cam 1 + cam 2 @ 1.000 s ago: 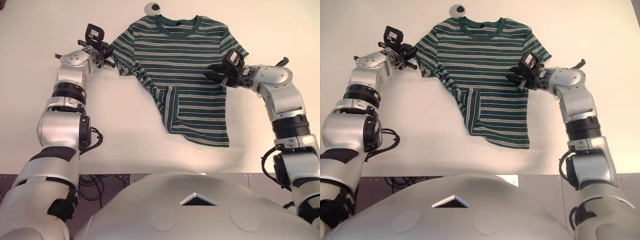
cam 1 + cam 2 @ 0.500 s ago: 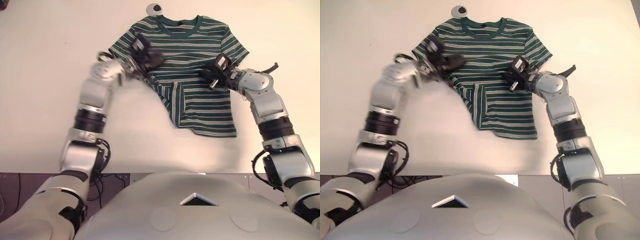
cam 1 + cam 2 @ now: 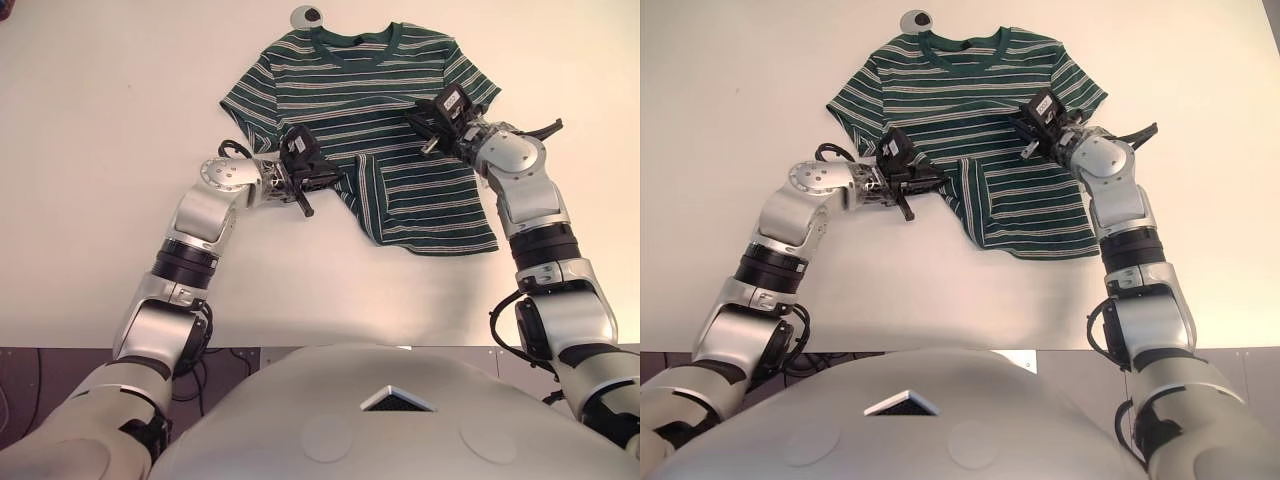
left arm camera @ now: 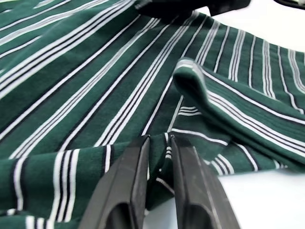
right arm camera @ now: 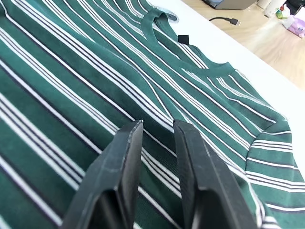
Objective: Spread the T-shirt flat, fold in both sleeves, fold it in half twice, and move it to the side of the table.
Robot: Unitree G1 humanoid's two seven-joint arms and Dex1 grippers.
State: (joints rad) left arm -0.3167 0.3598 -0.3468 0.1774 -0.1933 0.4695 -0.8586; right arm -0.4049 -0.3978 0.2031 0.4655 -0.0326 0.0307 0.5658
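Past the near edge of the white table (image 3: 90, 230), a band of bare tabletop lies in front of the hem of the green striped T-shirt (image 3: 375, 100). The shirt lies in the far middle of the table, collar away from the robot. Bare tabletop runs wide to the robot's left and narrower to its right.

The shirt's lower left corner is turned over in a rumpled fold (image 3: 368, 195). At the edge of that fold the left gripper (image 4: 159, 139) has its fingers (image 4: 133, 176) pinched on a ridge of cloth. Farther off, on the shirt's right chest just inside the sleeve, the right gripper (image 5: 157, 125) presses down with its fingers (image 5: 121, 157) drawn close on the fabric. A small grey disc (image 3: 305, 16) sits on the table just beyond the collar.

A second ago the left gripper hung outside the left sleeve; it has since swung across to the fold. The right gripper has moved farther from the robot, and the hem now lies farther from the near edge and more to the right.

The tabletop is smooth and matte. Dark flooring with black cables (image 3: 190, 358) shows below its near edge. Beyond its far edge, a tan wood-toned surface (image 5: 271, 38) carries a black cord (image 5: 223, 20).
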